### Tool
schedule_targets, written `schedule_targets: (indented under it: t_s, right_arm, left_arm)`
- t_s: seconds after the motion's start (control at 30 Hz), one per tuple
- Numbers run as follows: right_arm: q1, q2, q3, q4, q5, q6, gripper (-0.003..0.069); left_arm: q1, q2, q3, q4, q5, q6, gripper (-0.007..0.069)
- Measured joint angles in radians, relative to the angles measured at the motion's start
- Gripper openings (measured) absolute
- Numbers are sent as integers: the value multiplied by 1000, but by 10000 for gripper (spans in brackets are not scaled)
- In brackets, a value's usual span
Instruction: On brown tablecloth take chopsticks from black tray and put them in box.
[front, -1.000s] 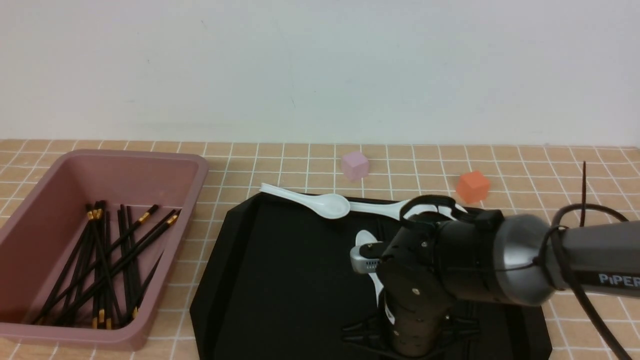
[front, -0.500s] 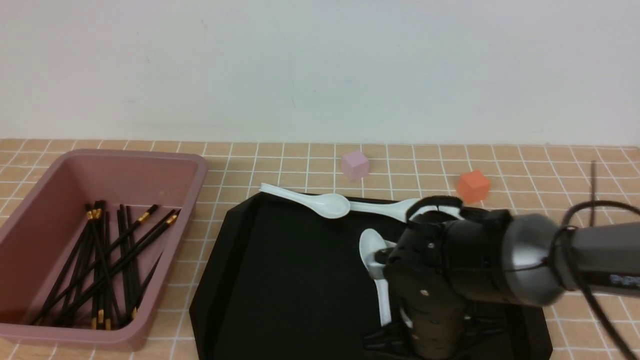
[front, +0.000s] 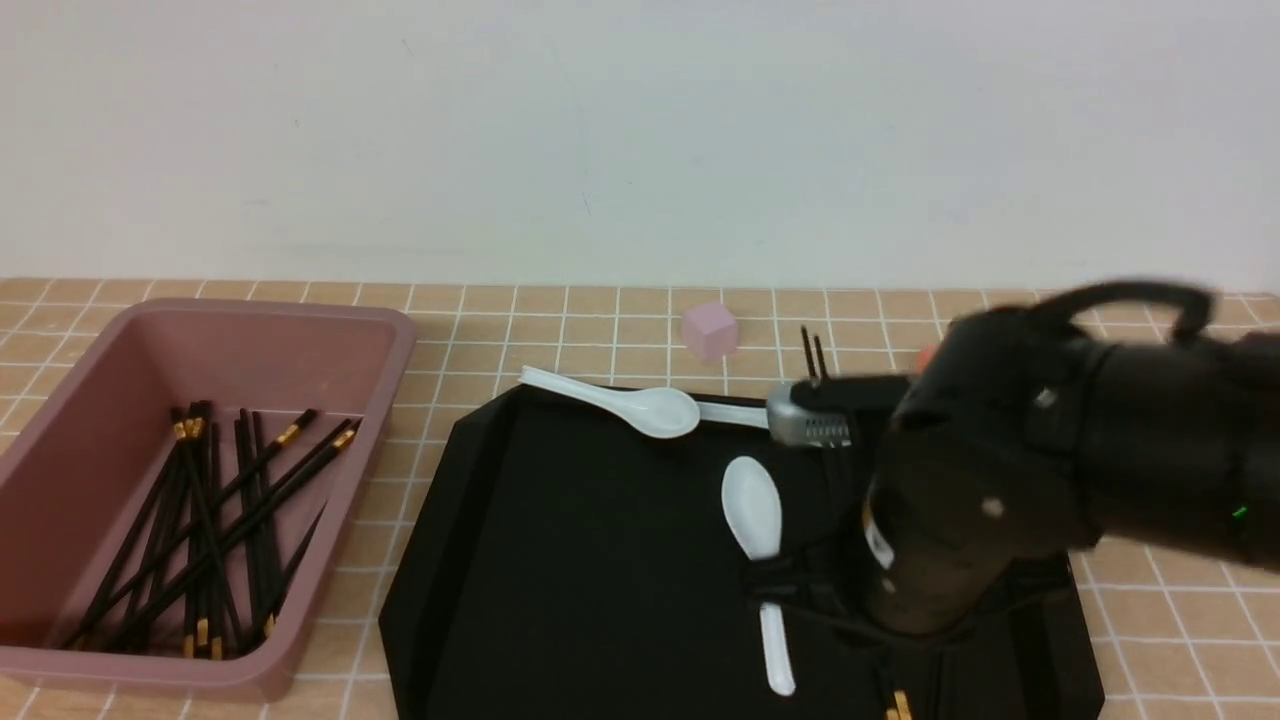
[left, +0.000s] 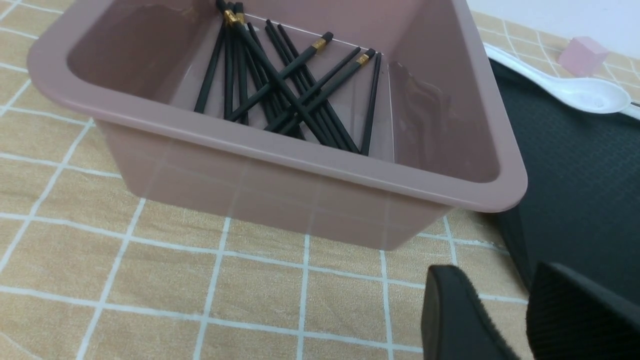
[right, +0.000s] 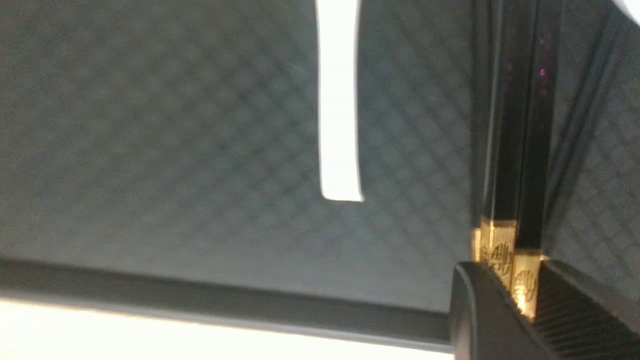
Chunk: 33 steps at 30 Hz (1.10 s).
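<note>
As the right arm's tool (right: 525, 310) has lifted, chopsticks (right: 507, 150) have risen from the black tray (front: 600, 560) — pinched between partly parted jaws, ready, I'd judge, for the pink tub (front: 345, 500).

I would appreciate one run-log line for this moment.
right pincer: gripping chopsticks | place: above black tray | pink box: more chopsticks inside | left pincer: open, empty

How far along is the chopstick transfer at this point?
Done: a pile of chopsticks lies in the pink tub. In hand: the right gripper grips at least two more by their gold bands. Left: boxing those; the arm hides part of the black tray, so others can't be ruled out.
</note>
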Motion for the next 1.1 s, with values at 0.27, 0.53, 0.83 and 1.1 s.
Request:
schedule_targets:
  t_s: [0.27,0.53,0.83,1.1]
  right_arm:
    - [70,71,-315,160,-60,-193,149]
    - [154,404,-689,289,-143,-331,149]
    - [176,768,-1092,477,-148,-407,149]
    - [176,860,-1178,508,-164,-412,150]
  left_arm:
    - [0,0,0,0,0,0,239]
    - [0,0,0,0,0,0,239]
    - [0,0,0,0,0,0,239]
    - [0,0,0,0,0,0,239]
